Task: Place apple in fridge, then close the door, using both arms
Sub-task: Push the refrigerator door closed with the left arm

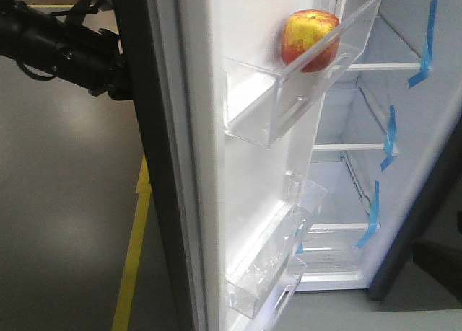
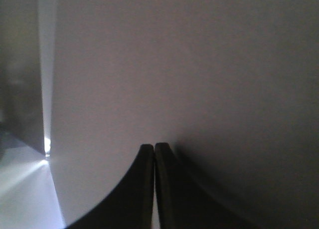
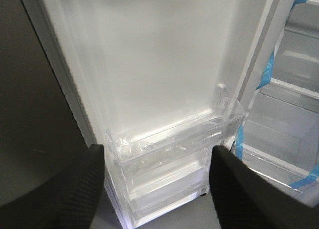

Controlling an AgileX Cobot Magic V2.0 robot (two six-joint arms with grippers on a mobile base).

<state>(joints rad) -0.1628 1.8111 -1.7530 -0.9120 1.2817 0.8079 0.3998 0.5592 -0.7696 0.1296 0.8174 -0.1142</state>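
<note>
Apple point(image 1: 310, 39) is sitting in the upper clear door bin point(image 1: 249, 104), at the end nearest the fridge point(image 1: 437, 136) opening, upright and leaning against the bin's clear front wall. Door point(image 1: 245, 28) is standing open, white inner liner facing the front camera, with the lower door bins point(image 1: 267, 273) showing below.

Left arm point(image 1: 58, 42) is reaching in from the left on the door's dark outer side, and its end is disappearing behind the door edge. Left gripper point(image 2: 153, 146) is showing its fingers point(image 2: 142, 189) pressed together, nothing between them. The tips are pointing straight at a flat grey surface very close in, but I cannot tell if they are making contact.

Right gripper point(image 3: 157, 156) is showing its fingers point(image 3: 87, 184) spread wide apart and holding nothing. It is facing the door's inner liner just above the lower door bins, not touching them.

Fridge interior is showing white shelves point(image 1: 382, 66) with blue tape strips point(image 1: 426, 50) on their front edges. Yellow floor line point(image 1: 133, 259) is running along the grey floor left of the door.
</note>
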